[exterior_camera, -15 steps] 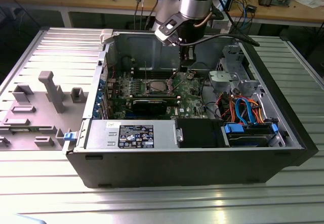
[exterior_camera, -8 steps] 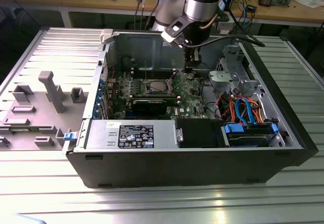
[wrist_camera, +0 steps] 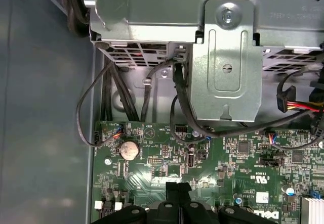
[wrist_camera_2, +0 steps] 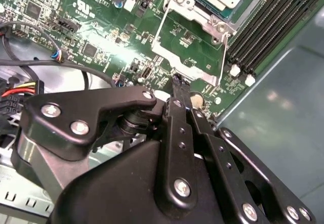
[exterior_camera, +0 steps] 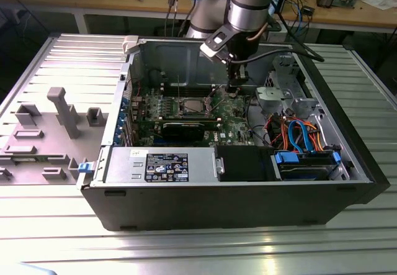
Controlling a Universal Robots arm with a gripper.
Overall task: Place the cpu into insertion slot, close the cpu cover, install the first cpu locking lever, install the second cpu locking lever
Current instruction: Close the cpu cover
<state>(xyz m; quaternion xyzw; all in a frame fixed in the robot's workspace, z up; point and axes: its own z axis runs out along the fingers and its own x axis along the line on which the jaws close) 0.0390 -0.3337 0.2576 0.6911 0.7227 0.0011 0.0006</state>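
Silvery ribbed surface (exterior_camera: 186, 250) carries the open case (exterior_camera: 217, 210) in the exterior view. The arm (exterior_camera: 248, 2) reaches down into the case. The gripper (exterior_camera: 234, 89) hangs over the green board (exterior_camera: 229, 110), near the slot (exterior_camera: 180, 107) and to the exterior view's right of it. The cpu (exterior_camera: 190, 105) lies in the slot.

In the second wrist view the cpu sits flat in the slot. The cover (wrist_camera_2: 205, 77) is swung open off the slot, with board showing through its window. The gripper's fingers (wrist_camera_2: 174, 113) are drawn close together, their tip just beside the cover's free edge; I cannot tell whether it touches.

In the first wrist view the gripper's tip hangs over the board, with a grey metal bracket (wrist_camera: 228, 67) and black cables (wrist_camera: 86, 113) on the far side of it from the slot.
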